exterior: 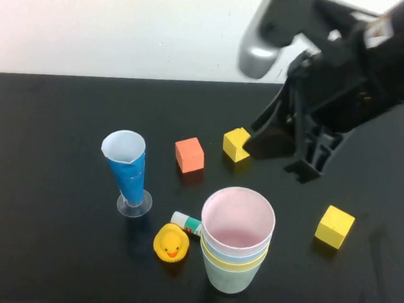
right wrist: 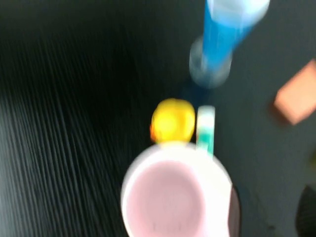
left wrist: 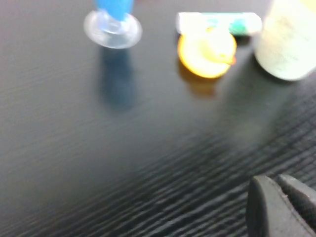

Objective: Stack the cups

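High view | 4 cups [exterior: 235,247] nested | right end effector [exterior: 295,154] raised, empty, partly open | left unclear | no legible writing

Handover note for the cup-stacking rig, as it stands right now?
Right gripper: raised over the table's back right, behind the stack, fingers apart, holding nothing.
Left gripper: low at the near left edge, only its tip shows in the left wrist view, carrying nothing visible.
Cups: all four nested in one upright stack at front centre: pale green cup at the bottom, then yellow cup, light blue cup, pale pink cup on top.
Done: stacking looks complete.
Left: probably just retract and park the right arm.
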Controlling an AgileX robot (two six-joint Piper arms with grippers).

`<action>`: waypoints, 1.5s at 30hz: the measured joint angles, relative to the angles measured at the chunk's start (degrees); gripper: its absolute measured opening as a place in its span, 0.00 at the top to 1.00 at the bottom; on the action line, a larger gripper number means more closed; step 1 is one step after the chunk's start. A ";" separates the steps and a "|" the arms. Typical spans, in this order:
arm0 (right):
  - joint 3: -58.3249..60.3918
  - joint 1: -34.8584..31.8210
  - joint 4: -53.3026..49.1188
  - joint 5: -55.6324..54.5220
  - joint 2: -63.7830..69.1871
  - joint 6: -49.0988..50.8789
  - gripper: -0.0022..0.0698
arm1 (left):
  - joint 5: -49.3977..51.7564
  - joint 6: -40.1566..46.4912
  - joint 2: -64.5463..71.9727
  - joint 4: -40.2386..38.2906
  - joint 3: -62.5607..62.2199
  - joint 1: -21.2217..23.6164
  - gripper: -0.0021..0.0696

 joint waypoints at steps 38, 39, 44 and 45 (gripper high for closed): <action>52.87 0.00 33.45 -46.76 -45.24 -40.48 0.88 | 0.71 -14.15 -29.02 20.21 6.98 0.00 0.97; 52.97 0.00 33.45 -46.76 -44.95 -40.48 0.88 | 0.71 -14.15 -29.02 20.32 6.98 0.00 0.97; 55.25 0.00 32.90 -50.30 -43.49 -40.73 0.88 | 0.71 -14.15 -29.02 20.32 6.98 0.00 0.97; 56.59 0.00 32.33 -52.63 -43.60 -40.92 0.88 | 0.71 -14.15 -29.02 20.32 6.98 0.00 0.97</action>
